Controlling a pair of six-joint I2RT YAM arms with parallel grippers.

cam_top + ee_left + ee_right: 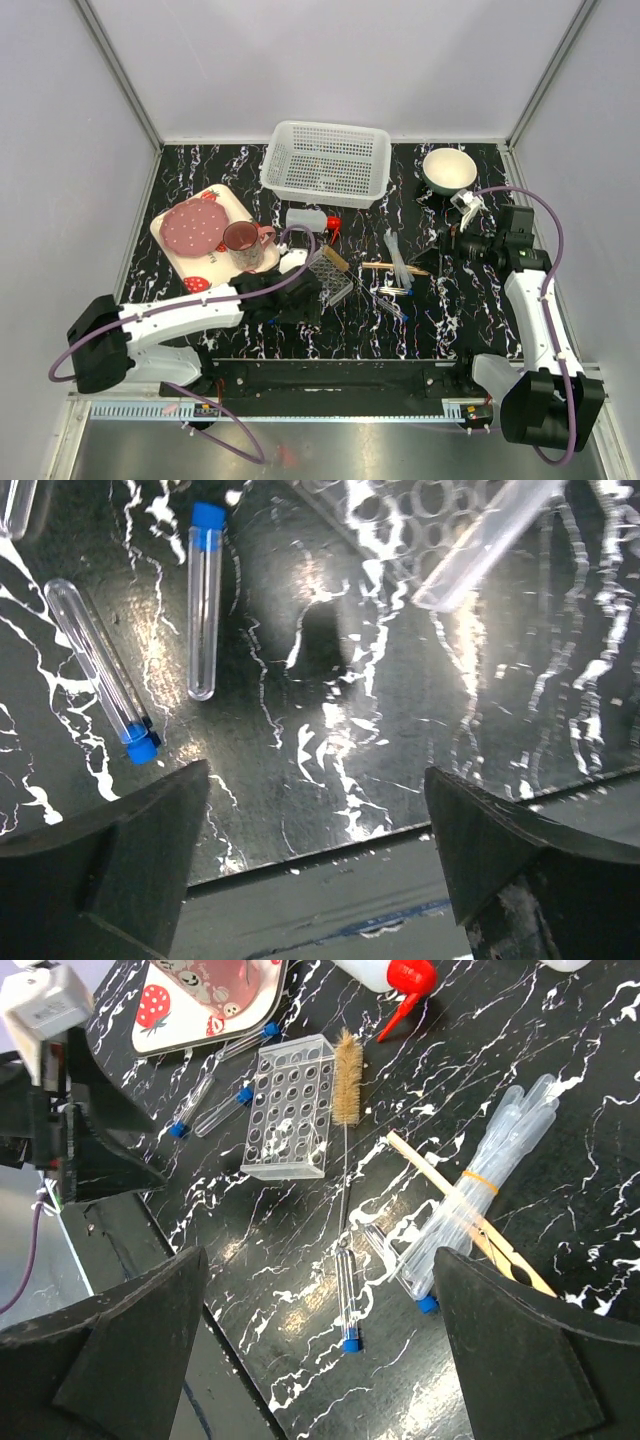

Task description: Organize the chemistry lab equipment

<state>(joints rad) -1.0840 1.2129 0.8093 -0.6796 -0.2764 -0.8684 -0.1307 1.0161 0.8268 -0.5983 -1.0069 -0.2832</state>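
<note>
Your left pincer (315, 815) is wide and empty, low over the desk (340, 730), I think to grab the test tubes (204, 600) lying just ahead on its left. Your right pincer (320, 1270) is wide and empty too.

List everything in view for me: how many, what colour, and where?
basket: one, white, back middle
bowl: one, white, back right
tray: one, strawberry print, left
plate: one, pink, on tray
mug: one, pink, on tray
bottle: one, translucent with red cap, lying before basket
rack: one, clear, centre
brush: one, tan bristles, beside rack
tubes: at least four, clear with blue caps, scattered around rack
pipettes: one bundle, clear, right of rack
sticks: a few, wooden, lying with the pipettes
table: one, black marbled
left gripper: one, black, open, over two tubes
right gripper: one, black, open, at right
</note>
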